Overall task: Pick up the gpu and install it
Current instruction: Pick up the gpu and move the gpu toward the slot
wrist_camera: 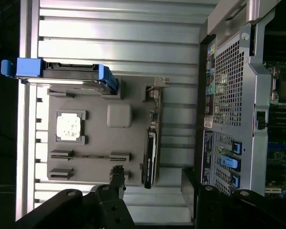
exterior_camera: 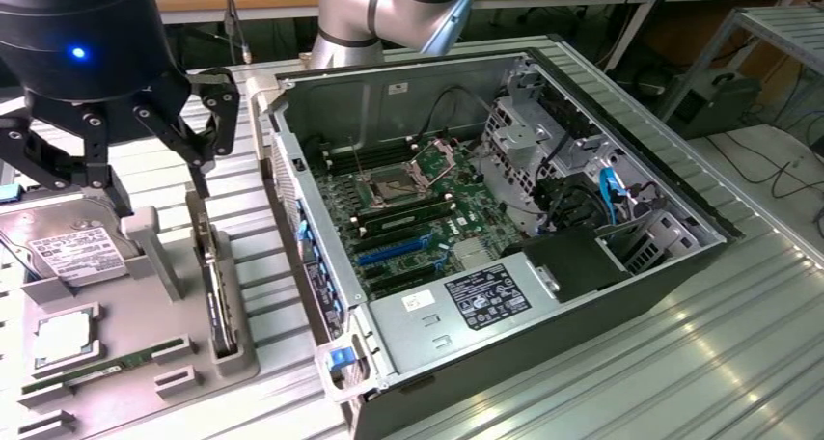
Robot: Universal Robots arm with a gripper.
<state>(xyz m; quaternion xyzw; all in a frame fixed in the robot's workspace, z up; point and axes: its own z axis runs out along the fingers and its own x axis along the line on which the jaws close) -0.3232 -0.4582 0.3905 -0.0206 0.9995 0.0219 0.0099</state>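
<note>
Grey plastic forms the fixture [exterior_camera: 135, 319], whose slots probably keep each part upright so an edge can be gripped. On it the gpu [exterior_camera: 215, 286] stands on its long edge, just beside the open computer case [exterior_camera: 386, 97]. Its long axis runs away from the camera, with the bracket at the far end. Above that end the gripper [exterior_camera: 161, 194] hangs with fingers spread, holding nothing.

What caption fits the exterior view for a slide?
Open hand above the gpu, standing on edge in a grey tray beside the computer case.
</note>
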